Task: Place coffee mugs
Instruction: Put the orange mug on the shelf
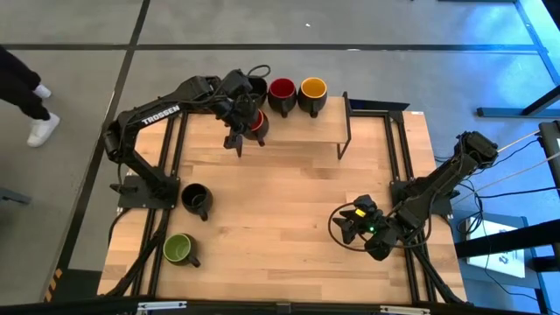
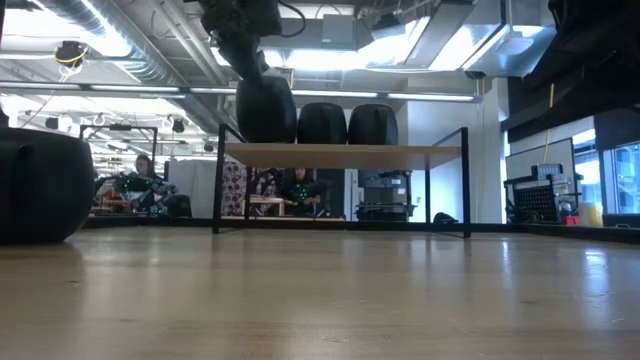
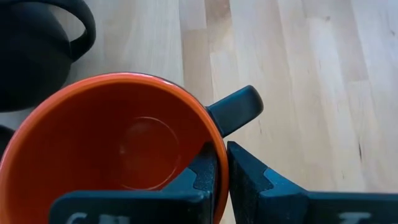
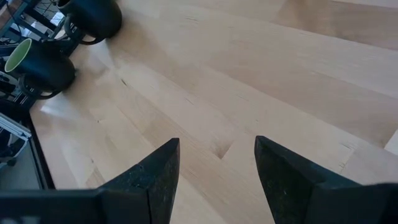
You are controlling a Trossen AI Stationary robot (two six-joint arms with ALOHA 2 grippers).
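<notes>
— Where are your mugs?

— Top centre: shelf carries three. Your left gripper pinches the orange-red mug by its rim there. Lower left, black mug and green mug. Right gripper spread, lower right.

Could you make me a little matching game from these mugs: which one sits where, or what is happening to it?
Things:
1. orange-red mug
2. yellow mug
3. green mug
4. dark red mug

Places or states:
A. on the table near the left arm's base, beside a black mug
B. at the right end of the row on the shelf
C. its rim pinched by the left gripper
D. in the shelf row, beside the yellow one

Pairs: 1-C, 2-B, 3-A, 4-D
</notes>
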